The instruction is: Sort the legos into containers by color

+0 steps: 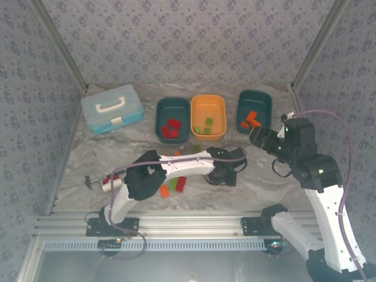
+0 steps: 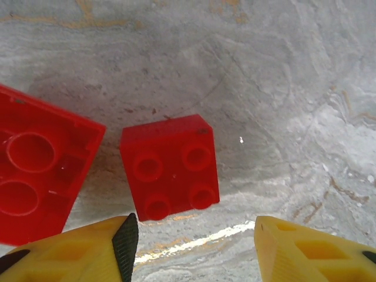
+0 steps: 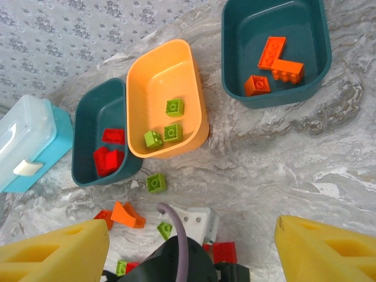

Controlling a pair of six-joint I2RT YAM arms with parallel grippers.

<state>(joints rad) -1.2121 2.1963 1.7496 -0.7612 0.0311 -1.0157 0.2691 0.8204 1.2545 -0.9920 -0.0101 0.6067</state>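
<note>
Bare surface lies open beyond and right of the small red brick; a larger red brick crowds its left, a narrow gap between them.

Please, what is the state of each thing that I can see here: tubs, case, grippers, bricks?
Left teal tub: holds red bricks.
Orange tub: holds green bricks.
Right teal tub: holds orange bricks.
Blue case: shut.
Left gripper: open, empty.
Red square brick: on the table, not gripped.
Right gripper: open, empty.
Loose bricks: unsorted on the table.
</note>
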